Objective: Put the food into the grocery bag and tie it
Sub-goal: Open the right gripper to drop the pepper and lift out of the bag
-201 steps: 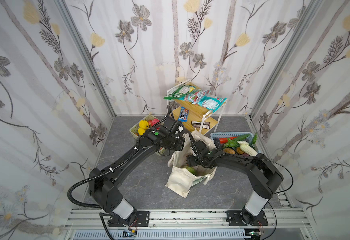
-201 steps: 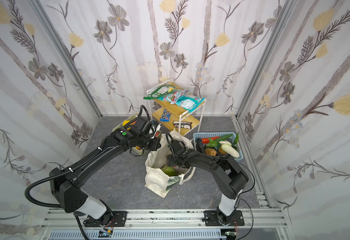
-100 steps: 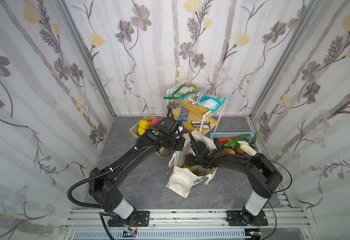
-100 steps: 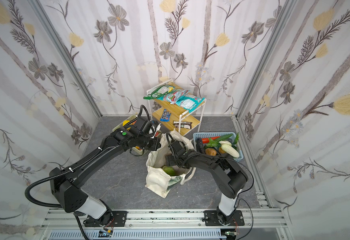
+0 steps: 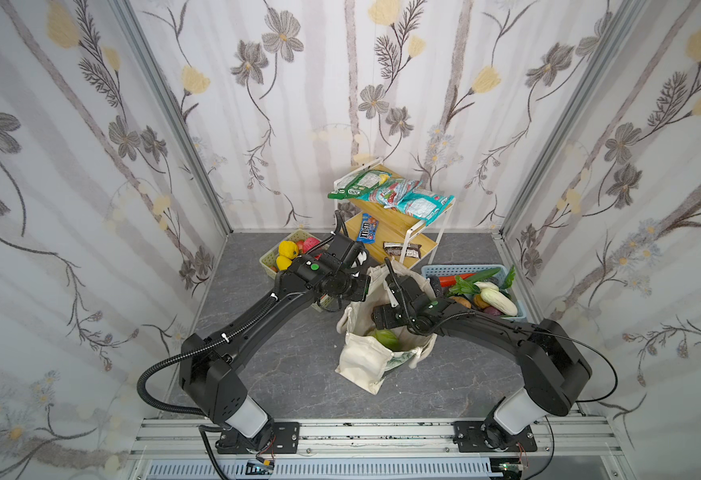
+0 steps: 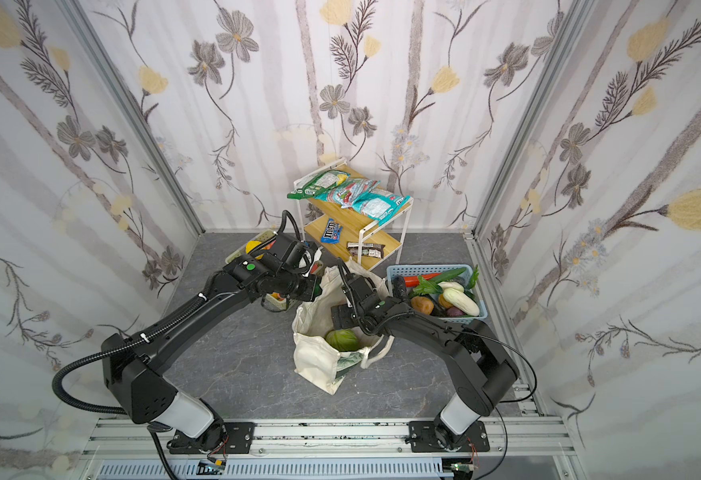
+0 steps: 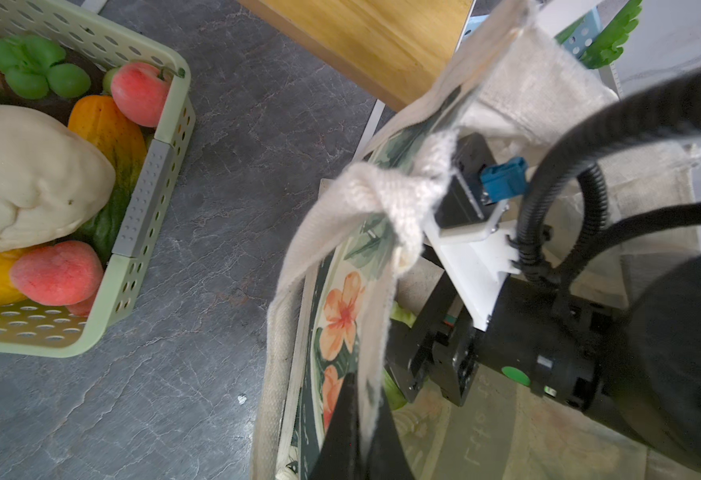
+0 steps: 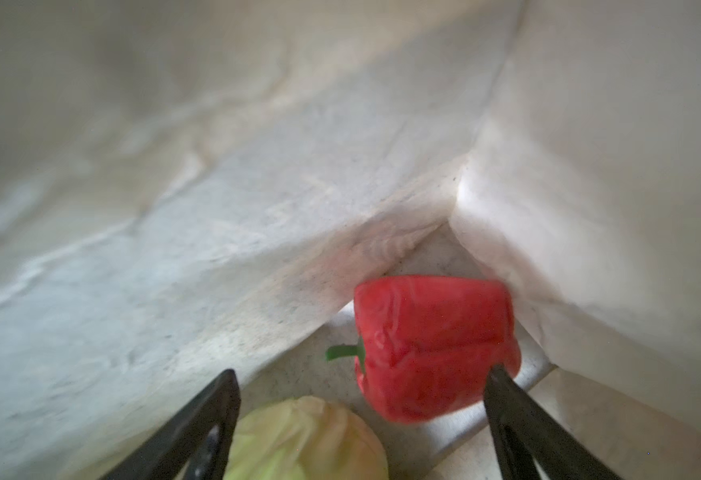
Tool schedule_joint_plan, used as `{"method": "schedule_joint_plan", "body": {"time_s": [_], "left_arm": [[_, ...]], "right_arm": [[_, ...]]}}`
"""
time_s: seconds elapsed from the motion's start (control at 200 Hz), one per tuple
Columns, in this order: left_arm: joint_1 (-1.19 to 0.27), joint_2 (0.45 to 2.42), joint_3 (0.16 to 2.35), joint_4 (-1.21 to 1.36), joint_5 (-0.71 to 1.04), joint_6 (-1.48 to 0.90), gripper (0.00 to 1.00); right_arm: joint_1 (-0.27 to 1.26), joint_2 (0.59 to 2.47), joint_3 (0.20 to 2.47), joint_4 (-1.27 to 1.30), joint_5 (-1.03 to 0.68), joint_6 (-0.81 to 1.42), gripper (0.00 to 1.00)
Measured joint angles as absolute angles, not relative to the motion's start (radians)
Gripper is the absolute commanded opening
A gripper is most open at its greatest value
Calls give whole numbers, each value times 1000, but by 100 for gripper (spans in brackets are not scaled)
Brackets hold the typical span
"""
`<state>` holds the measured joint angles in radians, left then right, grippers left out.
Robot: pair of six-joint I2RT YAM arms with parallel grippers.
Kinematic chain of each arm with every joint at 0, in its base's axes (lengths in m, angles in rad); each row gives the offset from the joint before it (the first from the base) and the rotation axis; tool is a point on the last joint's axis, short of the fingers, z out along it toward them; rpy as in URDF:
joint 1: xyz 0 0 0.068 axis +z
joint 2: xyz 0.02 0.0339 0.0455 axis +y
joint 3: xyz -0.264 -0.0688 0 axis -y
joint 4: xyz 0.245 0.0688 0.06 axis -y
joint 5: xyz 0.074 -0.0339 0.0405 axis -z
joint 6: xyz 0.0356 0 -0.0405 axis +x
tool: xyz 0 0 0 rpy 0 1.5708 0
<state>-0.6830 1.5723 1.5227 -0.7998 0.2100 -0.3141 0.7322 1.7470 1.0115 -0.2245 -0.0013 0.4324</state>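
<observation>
Left hand [image 7: 361, 415] pinches grocery bag [image 7: 340, 316]; right hand [image 8: 361, 372] open beside red pepper [image 8: 432, 345]; m&m's packet [image 5: 367, 227] shelved

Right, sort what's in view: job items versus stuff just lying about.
Job: grocery bag, red pepper and green cabbage inside it, toy fruit in the pale green basket, toy vegetables in the blue basket.
Lying about: snack packets, candy bars, wooden rack.

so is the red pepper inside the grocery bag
Yes, the right wrist view shows the red pepper lying in a canvas corner of the grocery bag beside the cabbage.
</observation>
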Motion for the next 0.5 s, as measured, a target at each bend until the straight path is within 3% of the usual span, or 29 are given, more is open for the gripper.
{"method": "schedule_joint_plan", "body": {"time_s": [0.5], "left_arm": [[-670, 1628, 1586, -825, 210, -287, 0]], "right_arm": [[730, 1563, 1006, -218, -100, 437, 90]]}}
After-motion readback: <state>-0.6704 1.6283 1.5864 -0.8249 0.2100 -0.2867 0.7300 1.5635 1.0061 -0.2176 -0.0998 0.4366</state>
